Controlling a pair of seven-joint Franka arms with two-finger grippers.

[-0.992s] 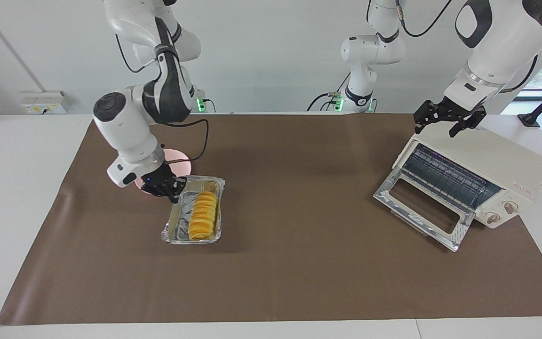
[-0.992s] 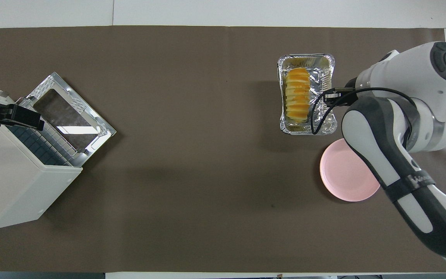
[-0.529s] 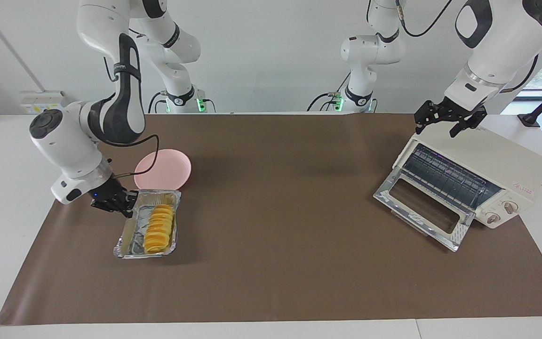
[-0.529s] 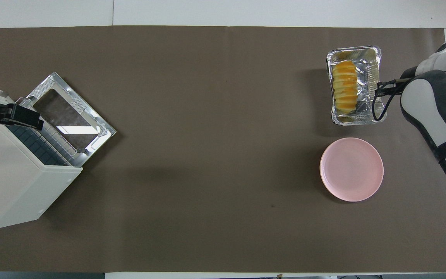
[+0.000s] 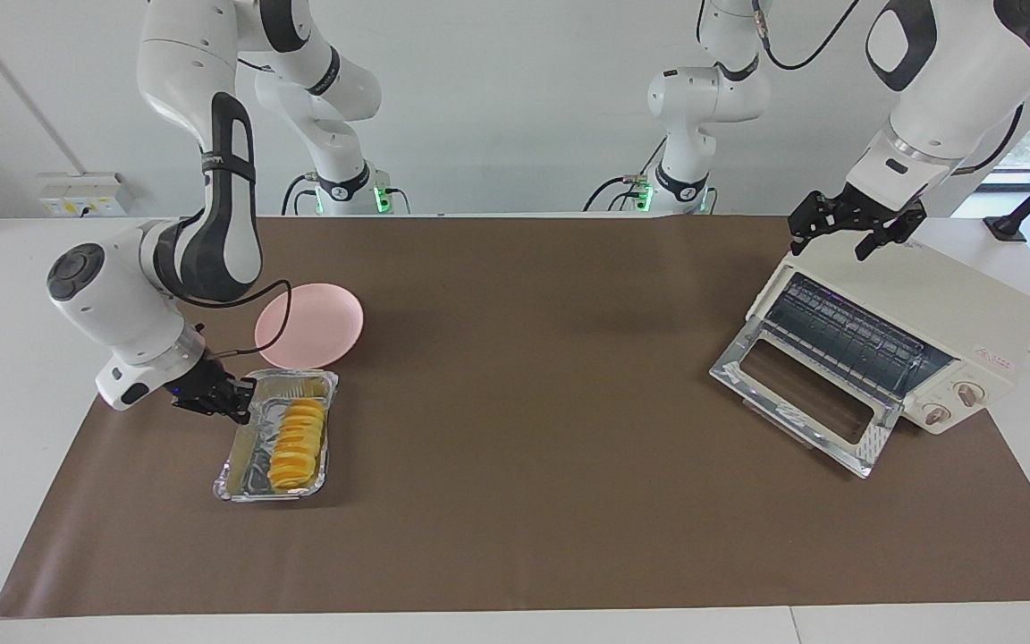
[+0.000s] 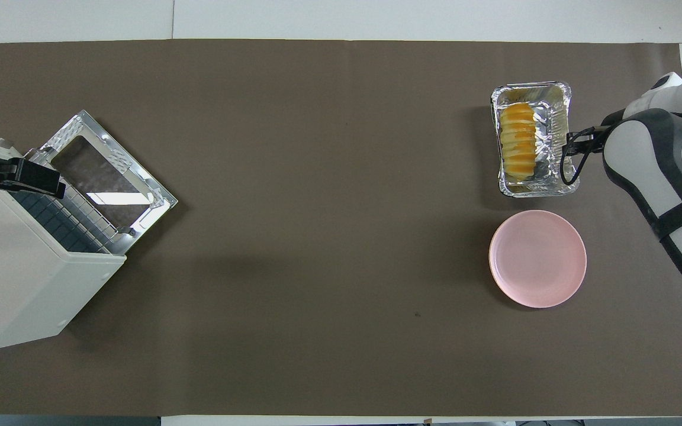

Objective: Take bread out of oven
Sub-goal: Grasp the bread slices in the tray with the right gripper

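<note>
The golden ridged bread (image 5: 296,432) lies in a crinkled foil tray (image 5: 242,447) low at the brown mat, beside the pink plate (image 5: 309,325) and farther from the robots than it. My right gripper (image 5: 233,402) is shut on the tray's rim at the side toward the right arm's end of the table. The bread (image 6: 517,142) and the tray (image 6: 551,142) also show in the overhead view. The cream oven (image 5: 926,295) stands at the left arm's end with its glass door (image 5: 801,394) dropped open and its rack bare. My left gripper (image 5: 837,231) is open above the oven's top edge.
The pink plate (image 6: 537,258) is bare. The brown mat (image 5: 524,402) covers most of the table. The oven (image 6: 15,266) and its open door (image 6: 104,177) take up the corner at the left arm's end.
My right gripper has carried the tray with the bread toward the right arm's end of the table, uncovering the plate, and has set it lower. The left arm has not moved.
</note>
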